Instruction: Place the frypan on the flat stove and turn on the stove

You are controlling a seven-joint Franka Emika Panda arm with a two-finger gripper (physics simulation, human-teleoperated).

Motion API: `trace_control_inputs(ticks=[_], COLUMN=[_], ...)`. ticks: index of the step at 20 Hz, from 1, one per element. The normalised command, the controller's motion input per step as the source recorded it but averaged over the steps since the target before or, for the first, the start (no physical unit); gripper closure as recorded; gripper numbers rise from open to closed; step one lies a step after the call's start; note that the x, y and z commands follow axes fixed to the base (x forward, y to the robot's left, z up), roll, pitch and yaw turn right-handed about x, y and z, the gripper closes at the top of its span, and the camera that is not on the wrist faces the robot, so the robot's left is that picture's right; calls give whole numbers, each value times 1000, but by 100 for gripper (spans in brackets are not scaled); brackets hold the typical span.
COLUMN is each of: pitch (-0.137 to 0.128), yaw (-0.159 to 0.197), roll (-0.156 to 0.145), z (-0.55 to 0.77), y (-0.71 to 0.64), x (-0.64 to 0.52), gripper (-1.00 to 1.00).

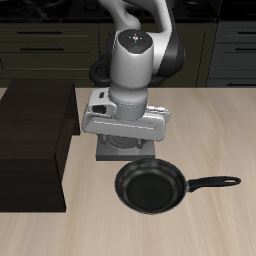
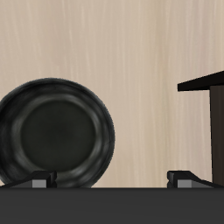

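the frypan (image 1: 150, 187) lies flat on the counter (image 1: 215, 130), its long handle (image 1: 213, 183) pointing sideways along the counter, well clear of the dark brown block (image 1: 35, 140). the flat stove (image 1: 122, 152) sits just behind the pan, mostly hidden under the robot's hand (image 1: 124, 128), which hangs above it and holds nothing. the wrist view shows the pan (image 2: 57, 134) resting on bare wood with two fingertips (image 2: 39, 182) set wide apart at the frame's edge, so the hand looks open, though how wide is hard to judge. the step in hand seems to be reaching for the pan. to do it well, the hand should come forward over the handle rather than the bowl, line its fingers across the handle's narrow width, and descend straight down close to where handle meets rim, so the pan tips little when lifted. closing too far out along the handle risks the pan sagging or twisting.
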Motion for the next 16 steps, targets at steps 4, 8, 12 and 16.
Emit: trace_control_inputs(ticks=[4, 8, 12, 16], pitch=[26, 28, 36, 23], yaw=[4, -18, 9, 8], roll=[-1, 10, 9, -2], z=[-256, -321, -396, -314], y=[-59, -3, -10, -64], x=[-35, -53, -6, 52], gripper=[-100, -100, -100, -100])
